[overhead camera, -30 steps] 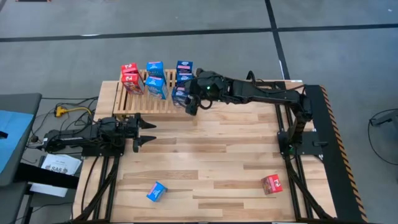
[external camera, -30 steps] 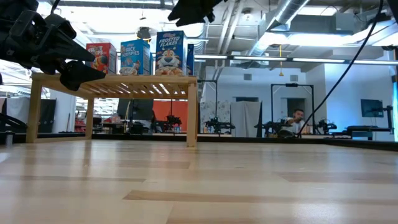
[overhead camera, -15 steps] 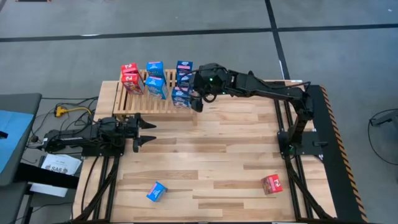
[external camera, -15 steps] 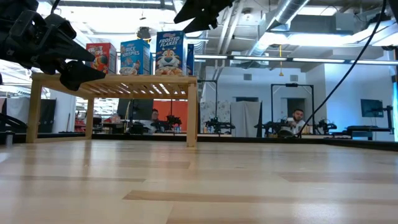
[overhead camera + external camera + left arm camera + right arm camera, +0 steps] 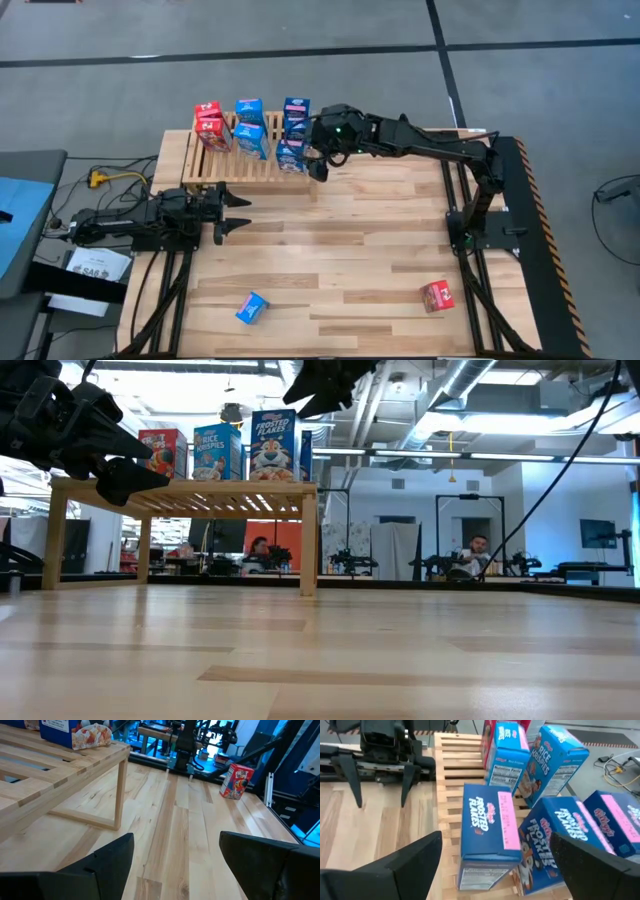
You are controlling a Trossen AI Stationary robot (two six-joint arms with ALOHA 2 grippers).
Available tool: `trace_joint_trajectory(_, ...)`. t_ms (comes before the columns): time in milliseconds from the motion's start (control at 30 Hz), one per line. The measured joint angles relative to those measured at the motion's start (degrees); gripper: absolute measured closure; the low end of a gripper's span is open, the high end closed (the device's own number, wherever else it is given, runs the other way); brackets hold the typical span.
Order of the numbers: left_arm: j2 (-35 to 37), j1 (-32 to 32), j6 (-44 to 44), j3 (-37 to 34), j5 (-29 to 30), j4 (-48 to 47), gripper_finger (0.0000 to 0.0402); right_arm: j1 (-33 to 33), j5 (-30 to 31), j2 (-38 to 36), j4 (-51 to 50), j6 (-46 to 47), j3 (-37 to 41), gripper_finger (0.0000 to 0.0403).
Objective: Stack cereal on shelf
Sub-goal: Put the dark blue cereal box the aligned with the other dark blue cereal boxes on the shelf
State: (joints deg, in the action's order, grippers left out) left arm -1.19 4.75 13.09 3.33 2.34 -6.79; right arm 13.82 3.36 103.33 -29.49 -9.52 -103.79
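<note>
A: High view: right hand [image 5: 318, 165] spread wide above the cereal [image 5: 291, 153] on the shelf [image 5: 225, 165]?
B: Yes. Left hand [image 5: 236, 215] half-open, empty, over the plank counter [image 5: 340, 260]; a person [image 5: 474, 550] sits beyond.

The high view looks straight down from well above, taking in the whole pale plank surface [image 5: 330, 250], both dark arms and the grey floor around it. The low view sits at the level of the planks, facing across them into the room, so the low light-wood slatted shelf [image 5: 185, 488] shows side-on with tall boxes on top. The left wrist view looks forward from close above the planks, past that arm's own dark fingers [image 5: 105, 857], toward one shelf leg and a far red cardboard box [image 5: 237, 781]. The right wrist view hangs close above the shelf, looking down on blue cardboard cereal boxes [image 5: 487, 832]. All four views share the shelf.
</note>
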Motion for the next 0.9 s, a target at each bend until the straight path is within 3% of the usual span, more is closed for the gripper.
trace_joint_trajectory(567,0.02,-0.01,0.0,0.01,0.01,0.0,0.0118,-0.28,1.78,2.89,-0.4,-0.58,0.0,0.0019)
trace_joint_trajectory(900,0.02,0.0,0.0,0.02,0.0,0.0,0.0118,-0.33,1.45,2.91,-0.5,-0.5,0.02,0.0106)
